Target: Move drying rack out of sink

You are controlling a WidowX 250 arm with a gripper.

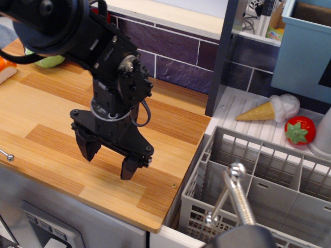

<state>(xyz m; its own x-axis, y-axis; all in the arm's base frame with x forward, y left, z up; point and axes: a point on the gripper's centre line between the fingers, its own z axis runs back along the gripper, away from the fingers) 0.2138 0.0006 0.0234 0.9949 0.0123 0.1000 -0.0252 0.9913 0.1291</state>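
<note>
My pincer open, empty, over wooden bench. Drying rack in sink at right, chrome tap rising before it. Behind rack: one toy ice-cream cone, one toy tomato.

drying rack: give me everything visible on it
The drying rack is a grey plastic rectangular basket with perforated grid sides and inner dividers forming several compartments, all apparently empty. It sits upright at the lower right, beside the wooden counter; its right and bottom parts are cut off by the frame. The chrome ball-tipped tap overlaps it in front. The gripper hangs open over the counter to its left, apart from it.
</note>
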